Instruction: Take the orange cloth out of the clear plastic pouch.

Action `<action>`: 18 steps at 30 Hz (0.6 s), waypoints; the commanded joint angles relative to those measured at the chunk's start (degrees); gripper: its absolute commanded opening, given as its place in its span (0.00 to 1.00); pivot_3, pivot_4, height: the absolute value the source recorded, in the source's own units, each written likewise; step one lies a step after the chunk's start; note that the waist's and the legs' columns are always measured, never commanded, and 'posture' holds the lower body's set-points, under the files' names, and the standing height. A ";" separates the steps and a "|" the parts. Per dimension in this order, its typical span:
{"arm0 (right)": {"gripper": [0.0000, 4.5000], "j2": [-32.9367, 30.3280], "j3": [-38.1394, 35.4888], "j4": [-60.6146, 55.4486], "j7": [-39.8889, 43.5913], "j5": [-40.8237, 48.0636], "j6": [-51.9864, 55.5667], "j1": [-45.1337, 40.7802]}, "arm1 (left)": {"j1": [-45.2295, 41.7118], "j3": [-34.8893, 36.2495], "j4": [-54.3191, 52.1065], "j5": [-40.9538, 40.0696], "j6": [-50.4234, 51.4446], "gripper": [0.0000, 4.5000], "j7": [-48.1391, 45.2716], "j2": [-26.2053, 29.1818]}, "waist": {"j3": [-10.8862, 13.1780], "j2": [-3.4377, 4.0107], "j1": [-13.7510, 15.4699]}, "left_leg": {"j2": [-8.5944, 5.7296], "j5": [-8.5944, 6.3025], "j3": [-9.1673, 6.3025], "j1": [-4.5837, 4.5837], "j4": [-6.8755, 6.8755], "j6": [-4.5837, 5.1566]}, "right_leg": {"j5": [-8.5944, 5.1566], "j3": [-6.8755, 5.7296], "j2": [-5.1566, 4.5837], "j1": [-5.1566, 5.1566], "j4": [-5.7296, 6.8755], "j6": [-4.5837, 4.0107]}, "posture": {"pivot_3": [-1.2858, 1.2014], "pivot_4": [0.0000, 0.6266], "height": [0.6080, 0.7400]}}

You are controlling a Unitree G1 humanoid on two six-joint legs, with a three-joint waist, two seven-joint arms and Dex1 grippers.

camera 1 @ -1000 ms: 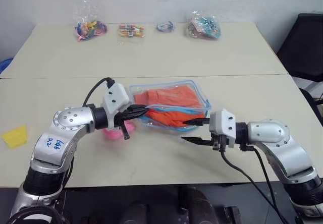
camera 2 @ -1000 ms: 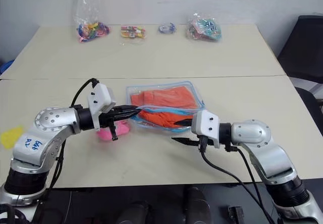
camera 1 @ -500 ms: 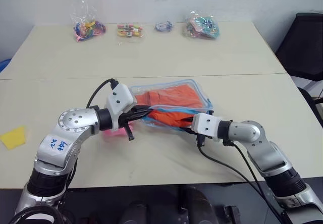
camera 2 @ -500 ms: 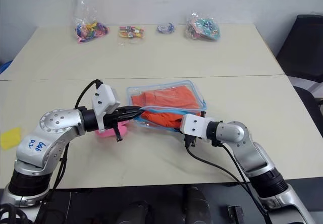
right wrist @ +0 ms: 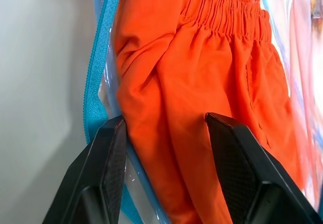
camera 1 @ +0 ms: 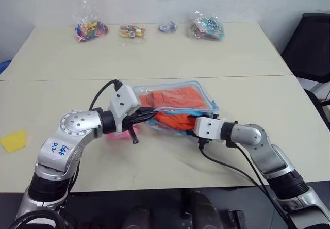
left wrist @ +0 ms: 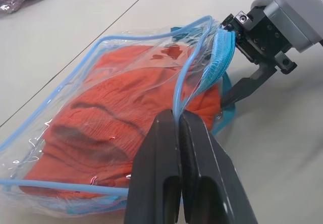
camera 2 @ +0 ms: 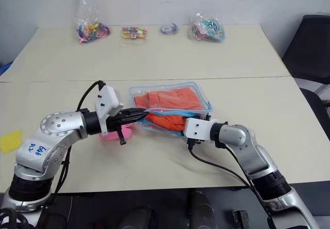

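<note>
Four small clear bags of colourful trinkets (camera 1: 92,29) lay along the desk (camera 1: 154,53) at the frame's top, a yellow square (camera 1: 15,140) sat far left, and a black chair (camera 1: 312,43) stood right.

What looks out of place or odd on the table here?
The clear plastic pouch is gaping open: the left gripper pinches its blue rim, and part of the orange cloth bulges out between the right gripper's open fingers. A pink toy lies under the left gripper.
</note>
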 commanded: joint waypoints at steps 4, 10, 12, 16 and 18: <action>0.56 2.11 3.46 6.06 -8.06 -10.66 -4.37 -3.95 | -1.52 -0.67 -2.96 -1.64 0.64 0.00 0.19 -0.55 | 0.00 0.00 -0.09 | 0.00 0.00 0.01 0.00 0.00 -0.01 | 0.00 0.02 0.00 0.01 0.01 0.00 | 0.52 0.24 1.00; 0.47 4.08 5.18 8.01 -9.25 -13.36 -5.16 -4.38 | -1.51 -0.98 -2.63 -1.54 0.57 0.00 0.24 -0.61 | -0.01 0.00 -0.12 | 0.03 0.01 0.00 0.01 0.00 -0.02 | 0.00 0.02 0.00 0.02 0.01 0.00 | 0.52 0.24 1.00; 0.36 3.65 5.18 6.85 -7.90 -12.61 -5.60 -3.71 | -1.59 -1.08 -2.31 -1.33 0.49 0.00 0.42 -0.67 | -0.01 0.00 -0.12 | 0.02 0.01 0.00 0.01 0.00 -0.02 | 0.00 0.03 0.00 0.02 0.01 0.00 | 0.52 0.24 1.00; 0.05 2.10 4.09 3.59 -6.12 -11.90 -6.38 -2.62 | -1.73 -1.73 -1.13 -0.03 0.11 0.00 1.44 -0.86 | -0.01 0.00 -0.04 | 0.02 0.01 -0.02 0.01 0.00 -0.02 | 0.00 0.01 0.00 0.02 0.00 0.00 | 0.52 0.24 1.00; 0.00 0.75 3.58 1.19 -5.11 -11.87 -7.45 -2.01 | -2.17 -2.18 -0.05 0.72 -0.12 0.00 2.44 -1.40 | -0.01 0.00 0.05 | 0.01 0.01 -0.03 0.01 0.00 -0.02 | 0.00 0.01 -0.01 0.02 -0.01 0.00 | 0.52 0.24 1.00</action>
